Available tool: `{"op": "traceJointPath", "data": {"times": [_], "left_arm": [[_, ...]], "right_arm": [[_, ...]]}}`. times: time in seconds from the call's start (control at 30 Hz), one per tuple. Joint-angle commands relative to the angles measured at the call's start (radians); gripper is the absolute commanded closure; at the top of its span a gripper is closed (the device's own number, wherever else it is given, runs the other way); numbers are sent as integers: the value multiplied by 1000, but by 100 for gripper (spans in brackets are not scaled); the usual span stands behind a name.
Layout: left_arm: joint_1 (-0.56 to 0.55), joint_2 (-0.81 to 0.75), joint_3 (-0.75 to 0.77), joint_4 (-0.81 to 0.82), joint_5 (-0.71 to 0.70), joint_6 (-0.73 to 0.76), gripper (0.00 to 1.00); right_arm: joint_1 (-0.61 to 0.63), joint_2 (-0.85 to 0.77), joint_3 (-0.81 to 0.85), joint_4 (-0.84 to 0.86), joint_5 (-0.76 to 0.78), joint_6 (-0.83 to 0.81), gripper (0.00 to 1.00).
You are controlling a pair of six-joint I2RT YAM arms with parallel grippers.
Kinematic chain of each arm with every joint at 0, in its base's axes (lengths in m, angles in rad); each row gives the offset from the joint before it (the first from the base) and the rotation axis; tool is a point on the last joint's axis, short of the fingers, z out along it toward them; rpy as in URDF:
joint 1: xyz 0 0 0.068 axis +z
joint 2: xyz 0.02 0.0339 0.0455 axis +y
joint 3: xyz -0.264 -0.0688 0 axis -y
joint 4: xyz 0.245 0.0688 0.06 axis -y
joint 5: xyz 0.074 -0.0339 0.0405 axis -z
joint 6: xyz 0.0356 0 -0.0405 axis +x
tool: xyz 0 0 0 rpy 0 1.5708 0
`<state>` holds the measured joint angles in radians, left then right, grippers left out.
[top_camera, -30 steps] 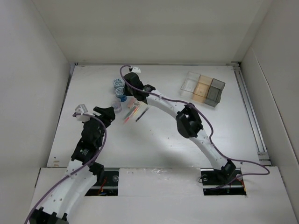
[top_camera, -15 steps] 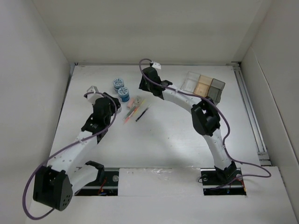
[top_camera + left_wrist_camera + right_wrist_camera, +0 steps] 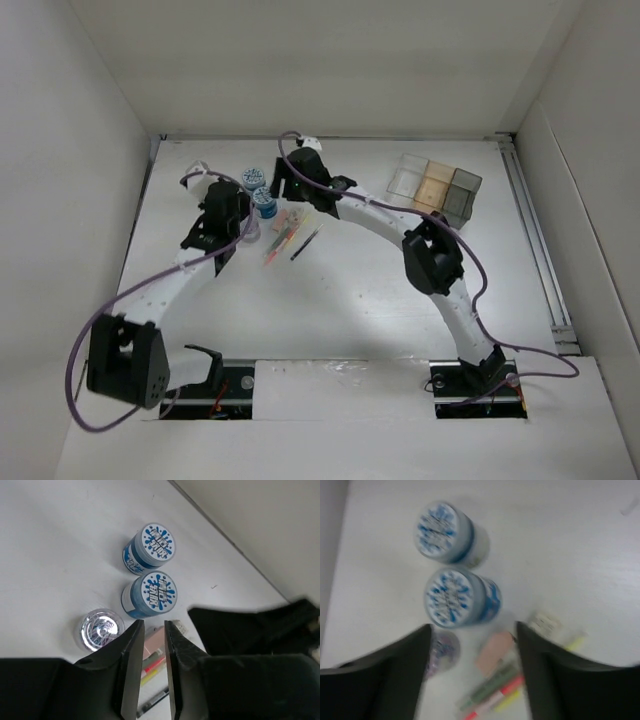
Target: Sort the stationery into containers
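Two blue cylinders [image 3: 253, 179] [image 3: 264, 202] stand at the table's back left; the nearer one [image 3: 152, 592] [image 3: 460, 599] shows in both wrist views. A pinkish block [image 3: 283, 218] [image 3: 154, 640] [image 3: 494, 651] lies beside several pens [image 3: 285, 240] [image 3: 495, 695]. My left gripper [image 3: 245, 222] [image 3: 153, 625] hovers just left of the block, jaws a narrow gap apart with nothing in them. My right gripper [image 3: 287, 198] [image 3: 472, 626] hangs over the block and pens, jaws wide open and empty. The containers [image 3: 435, 188] sit at the back right.
A small clear pot with a silvery top [image 3: 100, 629] [image 3: 250, 228] stands just left of my left finger. A dark pen [image 3: 305, 243] lies right of the coloured ones. White walls close in the table at back and sides.
My left arm reached forward to the stationery and its jaws narrowed. My right gripper swung right, came back over the pens and opened wide.
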<state>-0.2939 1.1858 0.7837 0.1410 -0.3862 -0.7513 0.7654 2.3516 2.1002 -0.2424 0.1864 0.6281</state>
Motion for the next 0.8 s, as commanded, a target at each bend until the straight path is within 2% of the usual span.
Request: {"op": "traceJointPath", "data": {"times": [0.0, 0.07, 0.1, 0.17, 0.23, 0.27, 0.3, 0.47, 0.77], "left_arm": [[1, 107, 104, -32, -22, 52, 81], [1, 190, 146, -18, -13, 91, 76], [1, 219, 204, -32, -13, 92, 74], [1, 310, 258, -76, -23, 109, 76], [1, 356, 307, -90, -48, 109, 88], [12, 389, 307, -90, -62, 109, 97], [12, 405, 321, -90, -62, 109, 100], [21, 477, 353, -100, -95, 99, 100], [41, 581, 419, -136, -97, 99, 100]], "right_arm": [[-72, -162, -188, 99, -5, 87, 38], [-81, -215, -297, 142, -41, 96, 56], [-81, -253, -324, 143, -19, 96, 71], [-81, -285, -382, 152, 40, 96, 78], [-81, -328, -416, 152, 50, 105, 84], [-90, -342, -434, 164, 36, 105, 84], [-90, -356, -469, 181, 36, 105, 86], [-100, -442, -545, 219, 27, 96, 86], [-121, -465, -568, 239, -28, 96, 86]]}}
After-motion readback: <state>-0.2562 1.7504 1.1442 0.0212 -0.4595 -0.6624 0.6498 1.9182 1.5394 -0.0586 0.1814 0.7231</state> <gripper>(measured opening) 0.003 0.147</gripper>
